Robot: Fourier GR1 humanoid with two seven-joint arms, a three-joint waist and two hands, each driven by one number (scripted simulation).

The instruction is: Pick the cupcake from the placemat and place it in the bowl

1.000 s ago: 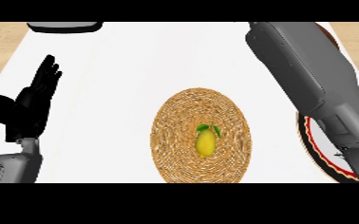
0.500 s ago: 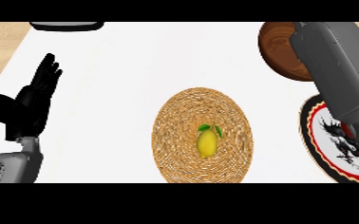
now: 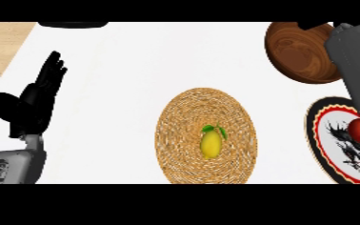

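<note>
Fingers straight and spread upward, the left robot hand [image 3: 36, 102] rests near the left edge of the white tabletop [image 3: 141, 66], holding nothing.

Right of it, towards the middle and lower part of the view, lies a round woven straw mat [image 3: 205, 136] with a yellow lemon and its green leaves [image 3: 211, 142] on its centre. Neither is named in the task.

Further right, near the top, sits the round dark brown wooden bowl [image 3: 299, 52]; what shows of its inside looks empty, though its right side is hidden behind the grey right forearm [image 3: 346, 59], which crosses the view's right edge. Only part of the right robot hand shows, at the top edge above the bowl, so whether it is spread or closed cannot be told.

Below the bowl, cut off by the right edge, is the round white placemat with a red and black rim and a dark dragon pattern [image 3: 330, 140]. A small red shape [image 3: 355, 129] at the very edge, on the placemat, may be the cupcake, but too little shows to be sure.

By this reading, the task is at an early stage: nothing is in the bowl, and both pick-up and placing seem left to do.
</note>
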